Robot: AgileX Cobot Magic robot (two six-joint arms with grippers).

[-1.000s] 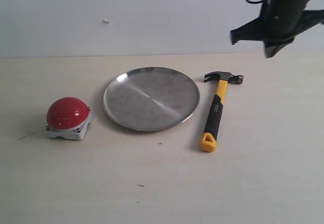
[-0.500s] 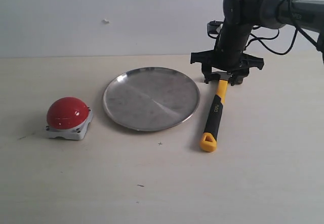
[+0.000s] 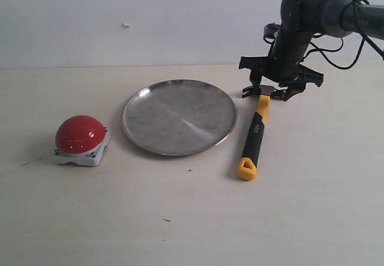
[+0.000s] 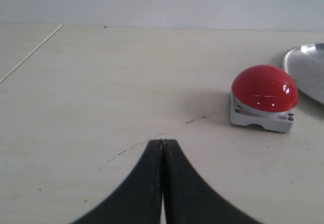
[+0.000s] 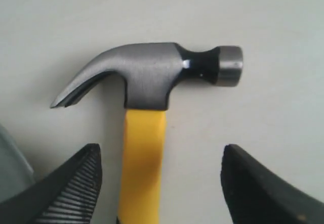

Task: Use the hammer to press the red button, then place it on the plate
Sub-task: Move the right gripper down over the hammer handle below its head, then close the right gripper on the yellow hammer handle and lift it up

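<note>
Yellow on the shaft and dark metal on the head mark the hammer (image 3: 255,135). It lies flat on the pale table (image 3: 180,218), just beside the right rim of the plate (image 3: 179,117) and not touching it. The head points toward the wall (image 3: 150,20), and the yellow looped end points toward the near side of the table.

The right gripper (image 3: 268,90) hangs directly over the head end of the hammer with its two fingers spread wide. In the right wrist view the hammer (image 5: 147,77) is seen from above, with the claw going to one side and the round striking face to the other. The shaft runs between the fingers of the right gripper (image 5: 161,150). Both fingers stand clearly apart from the shaft (a strip of bare table shows on each side), so the pincer grips nothing. Whether the fingertips touch the table, I cannot tell.

The red button (image 3: 80,135) sits on its white base at the left side of the table, near the plate but apart from it. The plate is in the middle, between the button and the hammer.

In the left wrist view the left gripper (image 4: 162,148) has its two dark fingers pressed together, tip against tip. The red button (image 4: 264,88) is ahead of it and well apart. A part of the plate (image 4: 309,67) shows just beyond the button.
</note>
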